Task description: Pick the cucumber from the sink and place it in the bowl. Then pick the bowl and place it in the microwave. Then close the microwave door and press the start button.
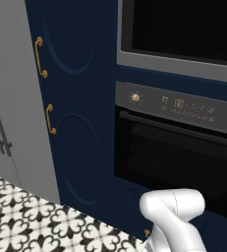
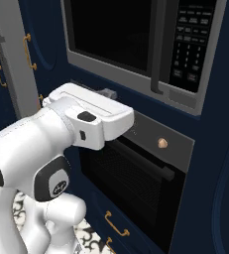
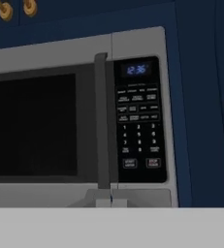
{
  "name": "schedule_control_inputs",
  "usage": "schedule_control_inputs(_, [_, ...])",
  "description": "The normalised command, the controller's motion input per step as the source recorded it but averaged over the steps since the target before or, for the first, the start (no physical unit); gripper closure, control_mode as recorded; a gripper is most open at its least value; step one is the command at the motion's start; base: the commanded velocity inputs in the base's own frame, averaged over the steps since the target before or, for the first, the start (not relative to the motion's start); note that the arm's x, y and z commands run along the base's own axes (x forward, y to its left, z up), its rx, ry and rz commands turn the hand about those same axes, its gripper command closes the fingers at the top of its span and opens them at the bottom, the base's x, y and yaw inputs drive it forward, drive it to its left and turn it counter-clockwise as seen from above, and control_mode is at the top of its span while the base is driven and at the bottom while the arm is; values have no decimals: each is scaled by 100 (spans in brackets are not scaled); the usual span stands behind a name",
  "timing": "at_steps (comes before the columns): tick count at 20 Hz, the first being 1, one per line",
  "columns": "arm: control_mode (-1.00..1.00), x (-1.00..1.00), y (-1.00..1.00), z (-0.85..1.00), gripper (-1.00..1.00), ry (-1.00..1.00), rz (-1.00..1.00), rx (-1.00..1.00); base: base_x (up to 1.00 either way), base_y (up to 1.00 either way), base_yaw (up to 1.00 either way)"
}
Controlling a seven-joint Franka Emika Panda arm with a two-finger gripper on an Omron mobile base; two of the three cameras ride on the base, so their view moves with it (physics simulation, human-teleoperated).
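**Microwave door shut, gripper closed and level with the microwave's lower frame**

From the right base view I see the gripper point(image 2: 107, 93) stretched out toward the wall unit, ending just below the bottom edge of the microwave point(image 2: 136, 64). Its fingers are pressed together with nothing between them. I cannot tell whether the tips touch the frame.

The microwave door point(image 2: 113, 34) lies flush in the grey frame, black glass window dark, the vertical handle point(image 2: 158, 49) at its right edge. The bowl and cucumber cannot be made out through the glass.

In the hand view the keypad panel point(image 3: 138, 121) sits right of the handle; the display point(image 3: 136, 69) glows blue, digits too blurred to read reliably. Two buttons sit along the panel's bottom edge, the right one point(image 3: 153, 162) marked in red.

Below the microwave is the black oven point(image 1: 174, 152), with an orange knob point(image 1: 135, 97) at the left end of its control strip and a bar handle across the door. Navy cabinet doors point(image 1: 73, 98) with brass pulls stand left of it.
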Motion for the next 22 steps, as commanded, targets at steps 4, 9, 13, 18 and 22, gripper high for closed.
schedule_control_inputs(4, [-100, 18, -37, 0, 100, 0, 0, 0, 0, 0, 0])
schedule_control_inputs(9, [-100, 30, -9, -2, 100, 0, 0, 0, 0, 0, 0])
schedule_control_inputs(13, [-100, 47, -23, -5, 100, 0, 0, 0, 0, 0, 0])
schedule_control_inputs(18, [-100, 32, -45, -3, 100, 0, 0, 0, 0, 0, 0])
schedule_control_inputs(22, [-100, 17, -40, 0, 100, 0, 0, 0, 0, 0, 0])
